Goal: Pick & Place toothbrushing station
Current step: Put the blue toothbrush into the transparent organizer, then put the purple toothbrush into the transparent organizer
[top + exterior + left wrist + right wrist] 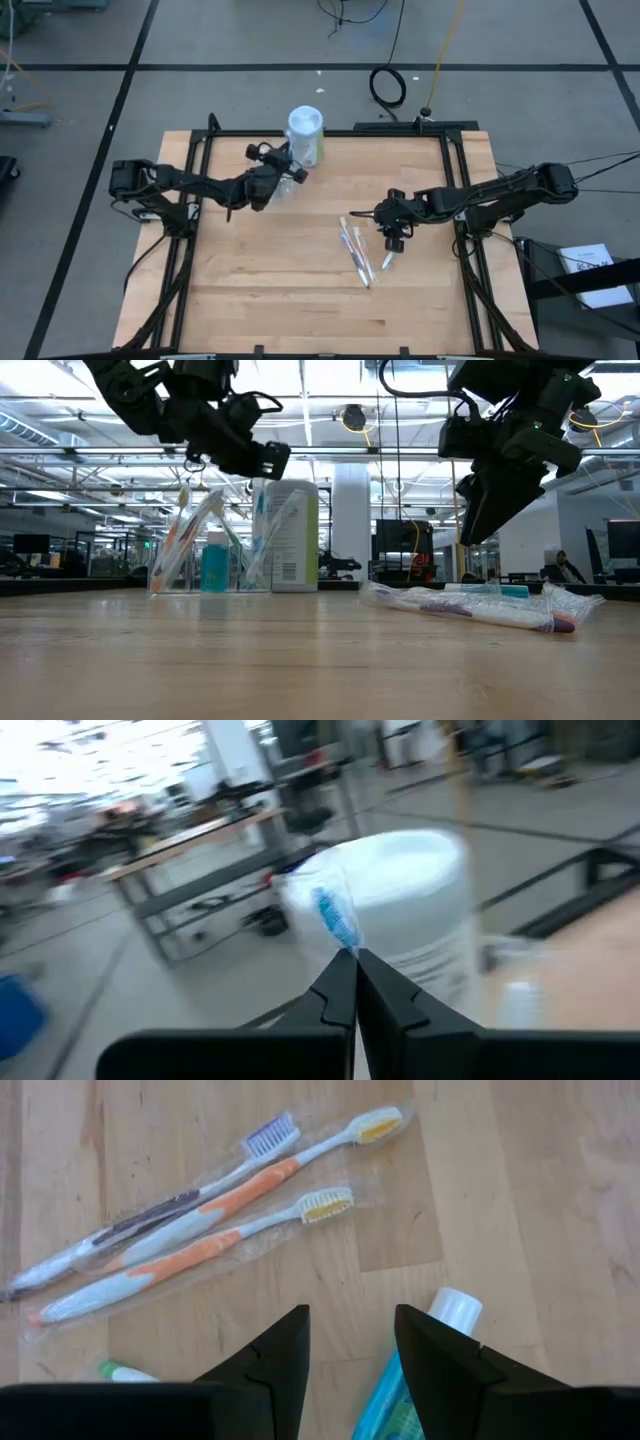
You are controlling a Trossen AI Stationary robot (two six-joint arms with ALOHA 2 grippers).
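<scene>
Over at the far side of the wooden bench [260, 290] the left gripper [296, 172] is pinched tight on the blue head end of a wrapped toothbrush, hanging above the clear plastic cup [205, 550], which stands upright just beside a white-capped canister [306, 135] with a green label. Several wrapped toothbrushes [190, 535] lean inside the cup along with a teal toothpaste tube [214, 568]; from the left wrist view a blue-bristled brush head [335, 918] pokes up from between the closed fingertips, with the canister behind it. The right gripper [392, 243] hovers over the middle-right of the bench with its jaws standing apart and empty — below it lie three wrapped toothbrushes [215, 1200] side by side, two orange-and-white with yellow bristles [327, 1203], one dark-handled with a pale purple head [272, 1136]. Just beside its fingers [440, 1355] is another teal tube with a white cap [452, 1312], flat on the wood, and a small green-capped bit [125, 1372] peeks out on the other side — what that is I can't tell.
</scene>
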